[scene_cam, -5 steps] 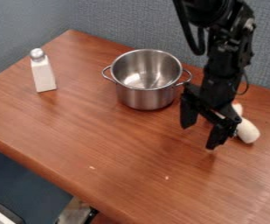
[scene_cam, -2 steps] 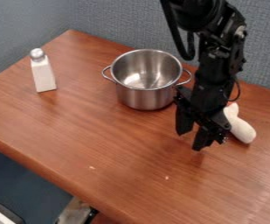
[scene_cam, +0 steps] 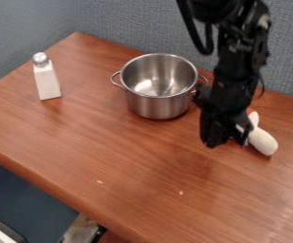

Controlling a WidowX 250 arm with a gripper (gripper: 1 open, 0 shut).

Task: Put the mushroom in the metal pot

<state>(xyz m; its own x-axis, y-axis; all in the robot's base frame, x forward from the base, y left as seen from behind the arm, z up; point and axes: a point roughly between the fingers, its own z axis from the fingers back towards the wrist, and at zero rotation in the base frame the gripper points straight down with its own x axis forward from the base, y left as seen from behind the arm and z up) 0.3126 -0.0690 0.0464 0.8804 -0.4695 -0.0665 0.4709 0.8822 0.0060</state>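
The metal pot (scene_cam: 157,99) stands upright near the table's far edge, shiny and with nothing showing inside. To its right the mushroom (scene_cam: 265,141) lies on its side on the wood. Only its cream-white stem shows, and the cap end is hidden behind the arm. My gripper (scene_cam: 216,139) points down right at that hidden end, level with the tabletop and just right of the pot. Its dark fingers are drawn close together on the mushroom.
A small white bottle (scene_cam: 45,78) with a grey cap stands at the far left of the brown wooden table (scene_cam: 98,142). The table's front edge runs diagonally from left to lower right. Black cables hang behind the arm.
The gripper has slid left and down onto the mushroom, and its fingers, spread wide before, have drawn in. The mushroom has stayed in place.
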